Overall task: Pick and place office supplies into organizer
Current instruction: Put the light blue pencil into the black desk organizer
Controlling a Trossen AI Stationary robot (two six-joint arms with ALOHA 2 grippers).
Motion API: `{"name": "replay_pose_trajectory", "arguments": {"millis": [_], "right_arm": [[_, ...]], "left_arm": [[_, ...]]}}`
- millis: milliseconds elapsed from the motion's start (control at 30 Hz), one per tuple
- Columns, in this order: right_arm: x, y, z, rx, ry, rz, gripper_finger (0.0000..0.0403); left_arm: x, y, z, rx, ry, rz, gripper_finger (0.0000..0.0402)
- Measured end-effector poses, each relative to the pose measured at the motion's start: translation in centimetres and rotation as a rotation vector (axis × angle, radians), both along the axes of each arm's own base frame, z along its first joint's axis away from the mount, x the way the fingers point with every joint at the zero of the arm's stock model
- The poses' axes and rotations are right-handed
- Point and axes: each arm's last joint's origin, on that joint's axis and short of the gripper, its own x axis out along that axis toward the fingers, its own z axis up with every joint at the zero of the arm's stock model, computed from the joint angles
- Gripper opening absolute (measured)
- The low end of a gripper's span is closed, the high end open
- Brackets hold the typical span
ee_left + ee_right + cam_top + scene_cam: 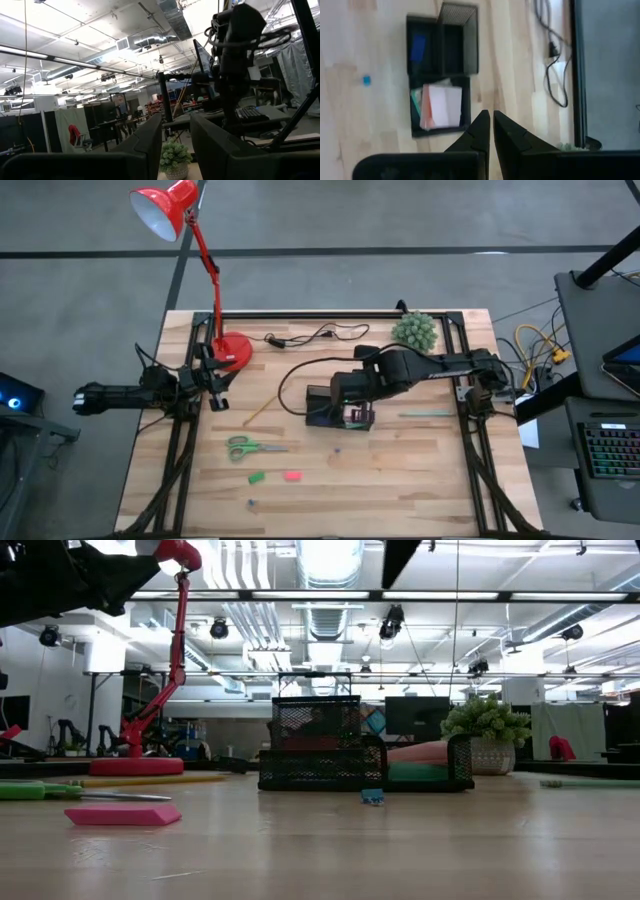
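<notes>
The black mesh organizer [322,416] stands mid-table; in the right wrist view [440,30] it holds a pink-white sticky-note pad [440,106] and a blue item [418,47]. My right gripper [491,117] hovers over its far side [332,390], shut and empty. My left gripper [216,382] waits at the table's left, by the lamp base, with its fingers [145,145] apart and nothing between them. On the table lie the green-handled scissors [245,447], yellow pencil [262,410], teal pen [425,414], a green piece [257,477], a pink piece [292,475] and a tiny blue piece [366,80].
A red lamp's round base [235,350] stands at the far left, its arm rising over the far edge. A black cable [320,335] runs along the far side. A small green plant [415,330] stands at the far right. Bare wood lies along the near edge.
</notes>
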Motion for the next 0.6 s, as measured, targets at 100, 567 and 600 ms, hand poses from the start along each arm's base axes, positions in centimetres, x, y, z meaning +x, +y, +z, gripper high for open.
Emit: {"name": "replay_pose_trajectory", "arguments": {"millis": [100, 567, 600], "right_arm": [[-0.5, 0.3, -0.9, 0.061, 0.095, 0.028, 0.0043], [-6.3, 0.6, -5.4, 0.068, 0.242, -0.199, 0.0219], [-7.2, 0.6, -5.8, 0.062, 0.261, -0.208, 0.0221]], "left_arm": [[0.0, 0.0, 0.0, 0.000, 0.000, 0.000, 0.0089], [0.0, 0.0, -0.1, 0.000, 0.009, 0.000, 0.0089], [0.0, 0.0, -0.1, 0.000, 0.010, 0.000, 0.0089]]}}
